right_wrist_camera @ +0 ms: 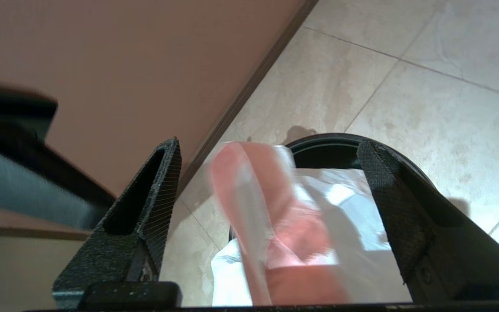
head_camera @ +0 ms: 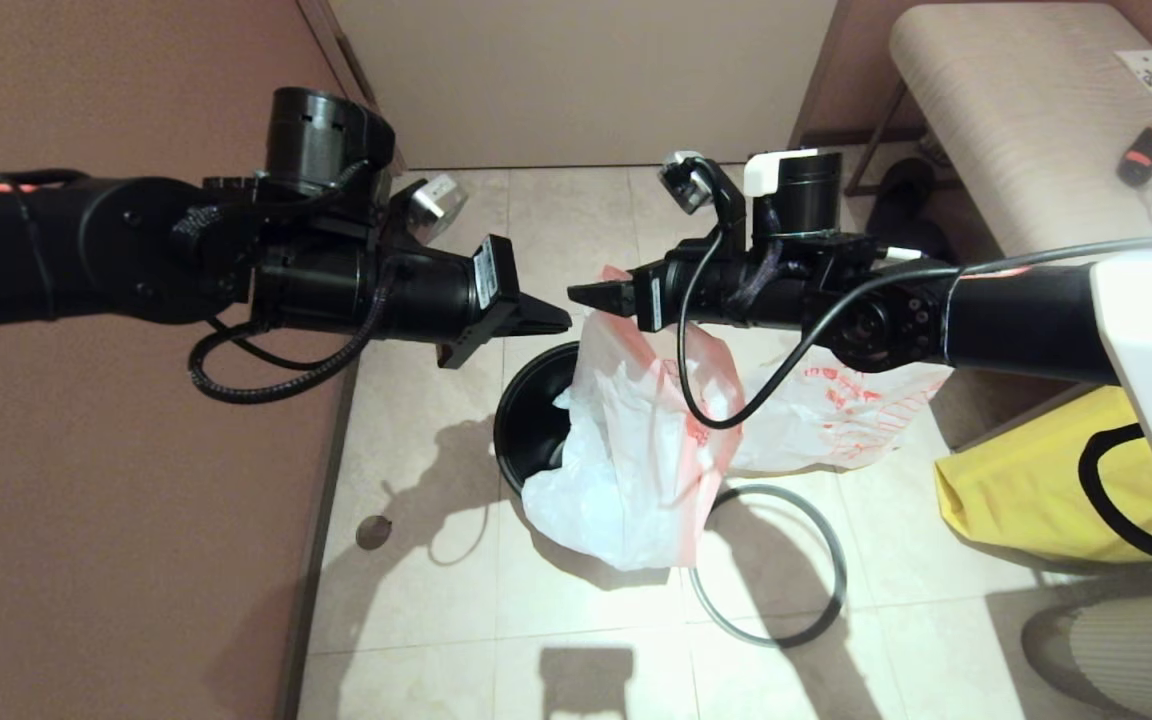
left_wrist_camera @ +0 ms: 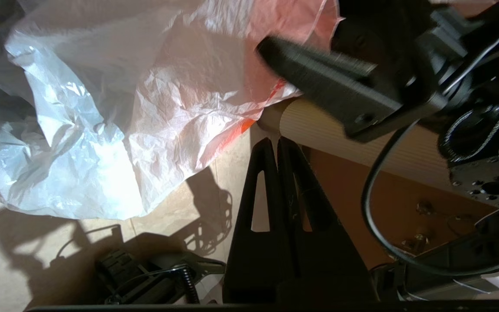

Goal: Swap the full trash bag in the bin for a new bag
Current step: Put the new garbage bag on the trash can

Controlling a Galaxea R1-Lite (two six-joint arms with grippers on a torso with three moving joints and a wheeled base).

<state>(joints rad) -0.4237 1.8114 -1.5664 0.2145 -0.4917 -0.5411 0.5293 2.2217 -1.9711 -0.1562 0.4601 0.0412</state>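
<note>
We see the new bag [head_camera: 636, 450] draped over the bin [head_camera: 536, 415], its pink edge rising between the right gripper's [head_camera: 591, 297] open fingers. The left gripper [head_camera: 551, 322], fingers closed and empty, sits just left.

Your bin [head_camera: 531, 420] sits on the floor [head_camera: 416, 620] near the left wall [head_camera: 116, 520], with one bag [head_camera: 636, 470] draped over its right rim and spilling toward the near side. The hoop [head_camera: 768, 565] lies flat on the floor just right of the bin, partly under that bag. A second bag [head_camera: 836, 415] lies farther right, beyond the hoop. Far right you've got a fabric bag [head_camera: 1046, 480] on the floor, with a bench [head_camera: 1016, 120] behind it. Both pincers, left [head_camera: 546, 322] and right [head_camera: 591, 296], hang above the bin, tips facing, close but apart.
</note>
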